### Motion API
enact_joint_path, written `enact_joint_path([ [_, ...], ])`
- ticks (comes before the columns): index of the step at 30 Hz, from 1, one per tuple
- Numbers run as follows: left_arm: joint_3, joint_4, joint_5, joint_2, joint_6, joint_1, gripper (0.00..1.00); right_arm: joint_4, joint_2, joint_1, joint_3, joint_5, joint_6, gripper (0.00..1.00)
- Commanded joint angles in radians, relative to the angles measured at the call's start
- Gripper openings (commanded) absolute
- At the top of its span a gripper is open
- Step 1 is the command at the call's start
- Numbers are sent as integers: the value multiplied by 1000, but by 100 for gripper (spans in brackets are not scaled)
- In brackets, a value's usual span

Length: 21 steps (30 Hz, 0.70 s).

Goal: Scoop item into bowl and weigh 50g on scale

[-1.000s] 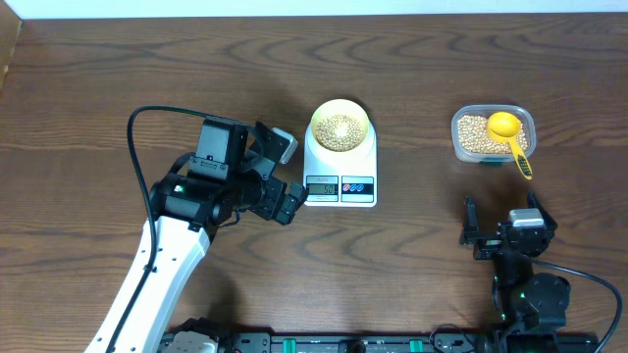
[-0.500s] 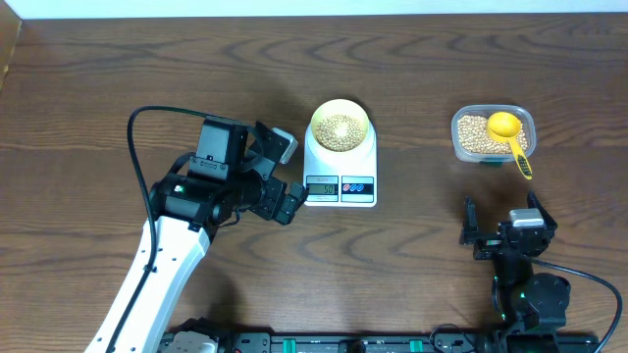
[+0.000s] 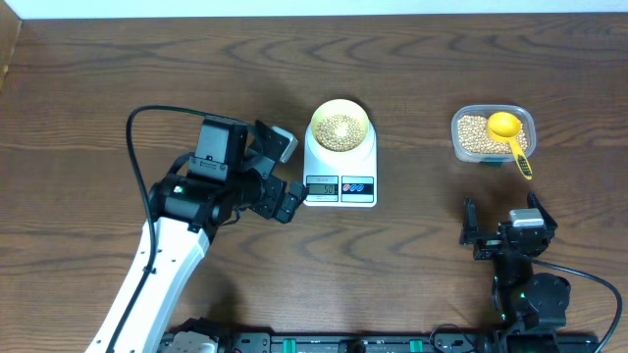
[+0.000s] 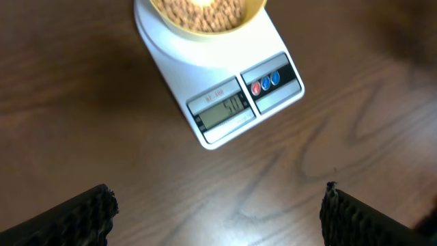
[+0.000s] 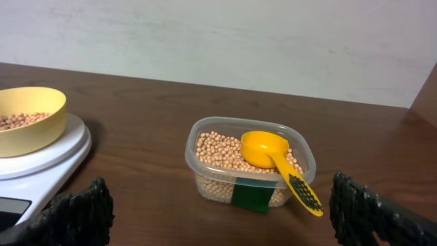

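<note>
Left gripper (image 3: 286, 176) and right gripper (image 3: 501, 216) gape wide, empty: leave scale (image 3: 361, 162) and bowl (image 5: 34, 133) untouched; read display (image 4: 225, 111)

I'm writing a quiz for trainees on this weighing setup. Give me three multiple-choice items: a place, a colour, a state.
1. Where is the bowl? A on the scale; B beside it; C behind it.
2. What colour is the scoop? A red; B yellow; C blue.
3. The left gripper and right gripper are: A both open, empty; B both shut; C holding the scoop.
Answers: 1 A, it sits atop it; 2 B, bright yellow among the beans; 3 A, both spread wide, nothing between.
</note>
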Motion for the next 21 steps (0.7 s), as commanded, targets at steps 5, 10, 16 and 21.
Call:
enact_joint_path([
  [5, 1, 86, -379, -144, -9, 1, 98, -2, -7, 2, -3, 1, -11, 99],
  [10, 1, 242, -564, -190, -11, 6, 98, -2, -7, 2, -3, 1, -11, 99],
  [16, -3, 423, -621, -192, -216, 110, 98, -2, -7, 2, -3, 1, -11, 99],
  [21, -87, 617, -621, -238, -241, 158, 98, -2, -7, 1, -3, 1, -11, 99],
])
